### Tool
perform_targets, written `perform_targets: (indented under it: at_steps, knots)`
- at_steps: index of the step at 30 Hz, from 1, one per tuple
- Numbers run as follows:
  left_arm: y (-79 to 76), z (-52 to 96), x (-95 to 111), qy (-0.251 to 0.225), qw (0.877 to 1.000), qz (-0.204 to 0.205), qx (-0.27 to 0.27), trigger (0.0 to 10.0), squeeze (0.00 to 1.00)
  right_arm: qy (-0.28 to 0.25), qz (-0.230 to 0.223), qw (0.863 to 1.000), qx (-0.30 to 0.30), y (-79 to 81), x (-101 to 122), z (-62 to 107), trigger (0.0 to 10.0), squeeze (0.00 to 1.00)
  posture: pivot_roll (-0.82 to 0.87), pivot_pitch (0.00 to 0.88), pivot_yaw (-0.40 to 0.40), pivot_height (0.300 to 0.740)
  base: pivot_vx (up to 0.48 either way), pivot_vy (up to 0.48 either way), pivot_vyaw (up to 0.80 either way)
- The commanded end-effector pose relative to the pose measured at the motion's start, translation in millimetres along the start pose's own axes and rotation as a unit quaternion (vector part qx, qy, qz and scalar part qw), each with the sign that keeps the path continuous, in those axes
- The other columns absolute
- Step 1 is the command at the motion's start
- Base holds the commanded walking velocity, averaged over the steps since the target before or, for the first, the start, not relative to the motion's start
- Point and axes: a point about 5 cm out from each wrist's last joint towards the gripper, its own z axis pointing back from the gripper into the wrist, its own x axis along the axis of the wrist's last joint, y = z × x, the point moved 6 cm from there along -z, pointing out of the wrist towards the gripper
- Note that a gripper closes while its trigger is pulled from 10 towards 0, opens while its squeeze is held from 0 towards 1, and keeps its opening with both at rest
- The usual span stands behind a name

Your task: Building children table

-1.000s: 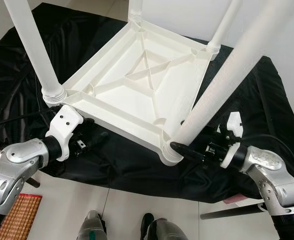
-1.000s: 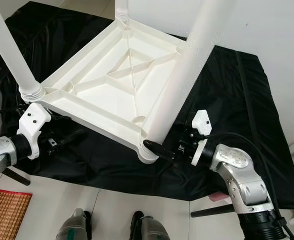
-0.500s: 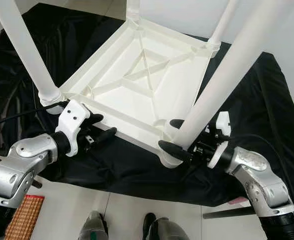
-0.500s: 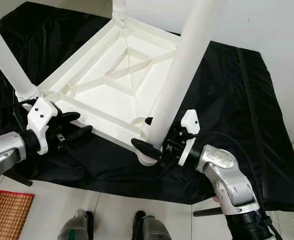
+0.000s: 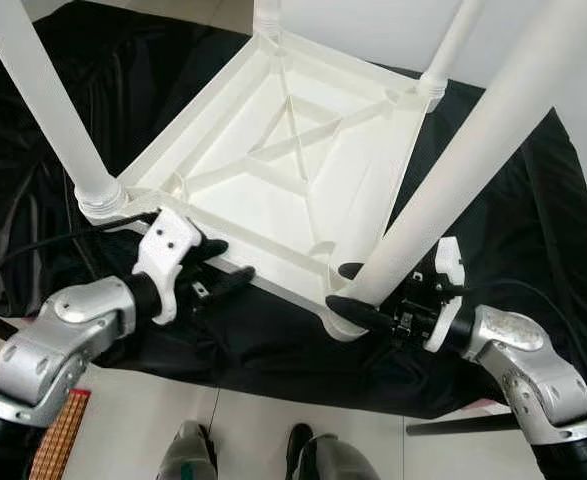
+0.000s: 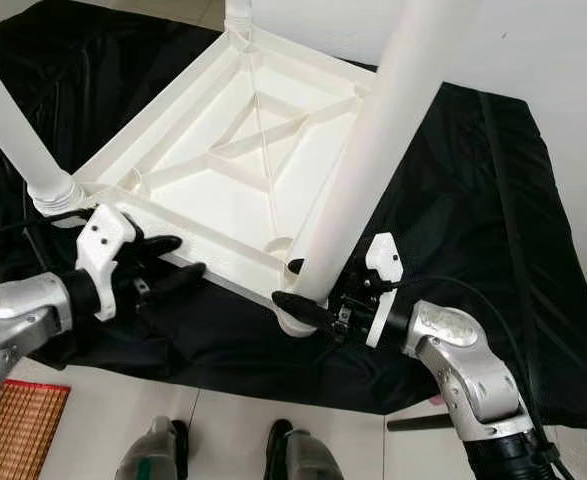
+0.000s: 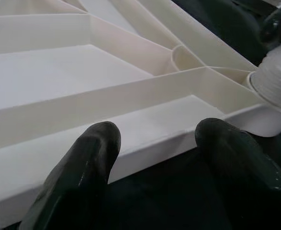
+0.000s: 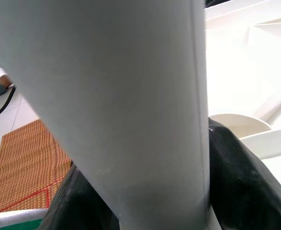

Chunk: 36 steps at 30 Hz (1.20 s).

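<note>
Right gripper (image 5: 351, 292) clasps a leg (image 5: 453, 180) of the upturned white ribbed table (image 5: 273, 170); left gripper (image 5: 225, 265) gapes at its rim.

Pale tiled floor (image 5: 273, 420) under crumpled black cloth (image 5: 533, 190). Woven orange mat (image 6: 13, 425) just beside cloth's near left corner. White wall (image 6: 553, 60) behind cloth.
</note>
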Motion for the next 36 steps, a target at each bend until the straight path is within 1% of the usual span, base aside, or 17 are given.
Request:
perform_targets:
  at_steps: [1,7,11,15,17,18,19,22,25,27,28,29,30,31,34,35,36]
  knots:
    - [-26.4,-2.6,0,-0.003,0.998,0.010,-0.069,10.0,0.00,0.004,-0.015,0.999,-0.038,-9.8,-2,8.0,0.0,0.00,0.12,0.251,-0.068,0.740,0.000,0.000,0.00]
    - [-34.0,-4.2,-1,-0.003,0.997,0.018,-0.079,10.0,0.00,0.006,-0.018,0.995,-0.097,-16.9,-3,9.4,0.0,0.00,0.10,0.254,-0.080,0.740,0.000,0.000,0.00]
    - [-35.3,-5.8,-3,-0.003,0.997,0.019,-0.076,10.0,0.00,0.008,-0.036,0.985,-0.167,-16.7,-10,5.4,0.0,0.00,0.09,0.240,-0.089,0.740,0.000,0.000,0.00]
    - [-35.0,-7.5,-2,-0.004,0.997,0.019,-0.073,10.0,0.00,0.000,-0.035,0.977,-0.212,-15.2,-14,1.7,0.0,0.00,0.09,0.233,-0.093,0.740,0.000,0.000,0.00]
    - [-34.8,-7.8,-2,-0.004,0.997,0.018,-0.073,10.0,0.00,-0.002,-0.043,0.968,-0.248,-15.6,-15,-0.6,0.0,0.00,0.09,0.233,-0.093,0.740,0.000,0.000,0.00]
    - [-34.8,-7.8,-2,-0.004,0.997,0.018,-0.073,10.0,0.00,-0.002,-0.043,0.968,-0.248,-15.6,-15,-0.6,0.0,0.00,0.09,0.233,-0.093,0.740,0.000,0.000,0.00]
    - [-33.8,-7.9,-2,-0.004,0.997,0.017,-0.072,10.0,0.00,-0.004,-0.051,0.948,-0.315,-18.9,-18,-1.7,0.0,0.00,0.09,0.227,-0.099,0.740,0.000,0.000,0.00]
    - [-33.6,-7.9,-2,-0.004,0.997,0.017,-0.071,10.0,0.00,-0.002,-0.053,0.944,-0.325,-19.7,-19,-1.8,0.0,0.00,0.09,0.227,-0.099,0.740,0.000,0.000,0.00]
    - [-33.9,-8.4,-2,-0.005,0.997,0.017,-0.069,10.0,0.00,0.023,-0.065,0.919,-0.387,-23.4,-32,-1.7,0.0,0.00,0.09,0.224,-0.107,0.740,0.000,0.000,0.00]
    - [-33.9,-8.4,-2,-0.005,0.997,0.017,-0.069,10.0,0.00,0.023,-0.065,0.919,-0.387,-23.4,-32,-1.7,0.0,0.00,0.09,0.224,-0.107,0.740,0.000,0.000,0.00]
    - [-34.0,-8.4,-2,-0.005,0.998,0.017,-0.068,10.0,0.00,0.026,-0.065,0.915,-0.396,-22.5,-33,-2.9,0.0,0.00,0.09,0.224,-0.107,0.740,0.000,0.000,0.00]
    - [-34.2,-8.6,-2,-0.006,0.998,0.017,-0.067,10.0,0.00,0.027,-0.071,0.913,-0.402,-21.2,-35,-3.4,2.9,0.00,0.09,0.224,-0.114,0.740,0.000,0.000,0.00]
    - [-34.7,-8.9,-2,-0.007,0.998,0.018,-0.067,10.0,0.00,0.027,-0.076,0.910,-0.406,-20.1,-36,-3.4,2.9,0.00,0.09,0.221,-0.117,0.740,0.000,0.000,0.00]
    - [-35.0,-9.1,-2,-0.007,0.998,0.019,-0.066,10.0,0.00,0.027,-0.079,0.909,-0.409,-20.3,-37,-2.5,9.5,0.00,0.09,0.221,-0.117,0.740,0.000,0.000,0.00]
    - [-35.3,-9.2,-2,-0.007,0.998,0.019,-0.066,10.0,0.00,0.028,-0.080,0.907,-0.412,-20.5,-37,-1.9,9.5,0.00,0.09,0.221,-0.117,0.740,0.000,0.000,0.00]
    - [-35.8,-9.6,-3,-0.008,0.998,0.020,-0.066,10.0,0.00,0.017,-0.076,0.912,-0.402,-21.4,-33,-1.5,10.0,0.99,0.08,0.217,-0.117,0.740,0.000,0.000,0.00]
    - [-35.8,-9.6,-3,-0.008,0.998,0.020,-0.066,10.0,0.00,0.017,-0.076,0.912,-0.402,-21.4,-33,-1.5,10.0,0.99,0.08,0.217,-0.117,0.740,0.000,0.000,0.00]
